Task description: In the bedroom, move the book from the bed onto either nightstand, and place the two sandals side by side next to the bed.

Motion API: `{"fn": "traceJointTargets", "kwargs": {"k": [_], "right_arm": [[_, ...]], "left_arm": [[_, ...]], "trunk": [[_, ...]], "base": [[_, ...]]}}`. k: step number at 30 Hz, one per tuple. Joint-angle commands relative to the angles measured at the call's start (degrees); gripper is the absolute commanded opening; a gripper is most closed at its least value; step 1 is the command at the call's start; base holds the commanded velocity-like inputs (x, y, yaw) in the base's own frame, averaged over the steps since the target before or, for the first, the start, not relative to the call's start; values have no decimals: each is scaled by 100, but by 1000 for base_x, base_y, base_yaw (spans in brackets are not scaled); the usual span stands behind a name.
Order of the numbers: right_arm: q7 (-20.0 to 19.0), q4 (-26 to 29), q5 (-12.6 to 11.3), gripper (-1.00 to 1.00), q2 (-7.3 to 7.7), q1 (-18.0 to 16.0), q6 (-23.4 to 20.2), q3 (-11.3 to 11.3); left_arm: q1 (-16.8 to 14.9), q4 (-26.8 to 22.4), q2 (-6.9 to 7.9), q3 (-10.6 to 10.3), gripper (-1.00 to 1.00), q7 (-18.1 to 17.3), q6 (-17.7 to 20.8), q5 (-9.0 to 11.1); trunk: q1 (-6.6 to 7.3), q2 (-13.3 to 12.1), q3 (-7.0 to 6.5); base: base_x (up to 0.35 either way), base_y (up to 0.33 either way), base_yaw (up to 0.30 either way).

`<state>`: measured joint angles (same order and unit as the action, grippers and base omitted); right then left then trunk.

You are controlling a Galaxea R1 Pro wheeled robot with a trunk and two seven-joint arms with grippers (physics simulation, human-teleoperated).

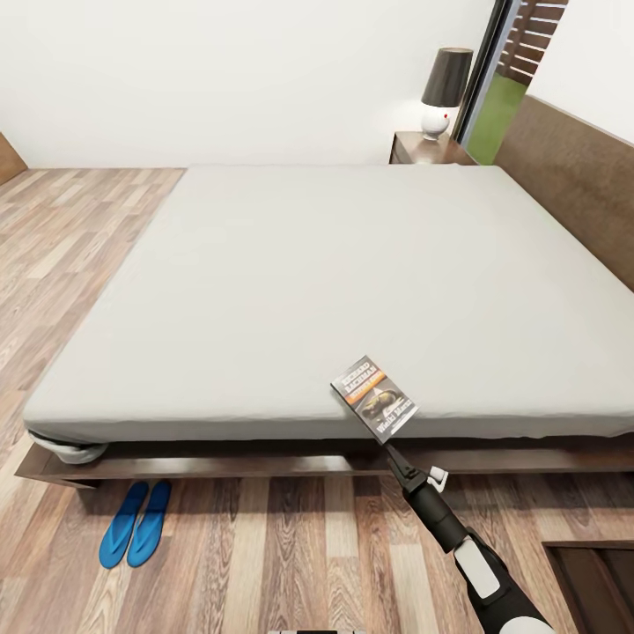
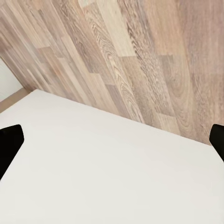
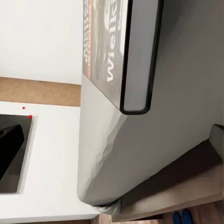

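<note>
The right gripper [image 1: 388,446] is open near the book [image 1: 375,398], which lies at the bed's [image 1: 291,282] near edge. Left gripper's [image 2: 112,140] fingers spread apart. Two sandals [image 1: 135,523] lie together on the floor [image 1: 264,555], near left.

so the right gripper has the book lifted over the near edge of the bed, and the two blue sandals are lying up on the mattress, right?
Not quite. The right gripper does not hold the book, which lies at the near edge of the bed, and the two blue sandals are not on the mattress. The head view shows them side by side on the wooden floor, beside the bed's near corner.
</note>
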<state>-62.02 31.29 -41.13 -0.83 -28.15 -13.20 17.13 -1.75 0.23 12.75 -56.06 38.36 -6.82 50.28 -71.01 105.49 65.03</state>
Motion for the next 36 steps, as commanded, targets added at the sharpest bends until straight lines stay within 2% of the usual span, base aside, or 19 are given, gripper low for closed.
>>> {"fn": "traceJointTargets", "kwargs": {"k": [1, 19, 36], "right_arm": [[-21, 0, -9, 100, -5, -4, -60, 27], [-24, -29, -10, 100, 56, -4, -63, 35], [-36, -86, -10, 100, 99, -3, -62, 131]], "left_arm": [[-1, 3, -1, -40, 100, 1, -31, 61], [-1, 2, -1, -63, 100, -4, -42, 53], [-1, 3, -1, -72, 100, -4, -48, 52]], "trunk": [[1, 1, 3], [1, 1, 3], [1, 1, 3]], "base": [[5, 0, 0], [48, 0, 0], [6, 0, 0]]}}
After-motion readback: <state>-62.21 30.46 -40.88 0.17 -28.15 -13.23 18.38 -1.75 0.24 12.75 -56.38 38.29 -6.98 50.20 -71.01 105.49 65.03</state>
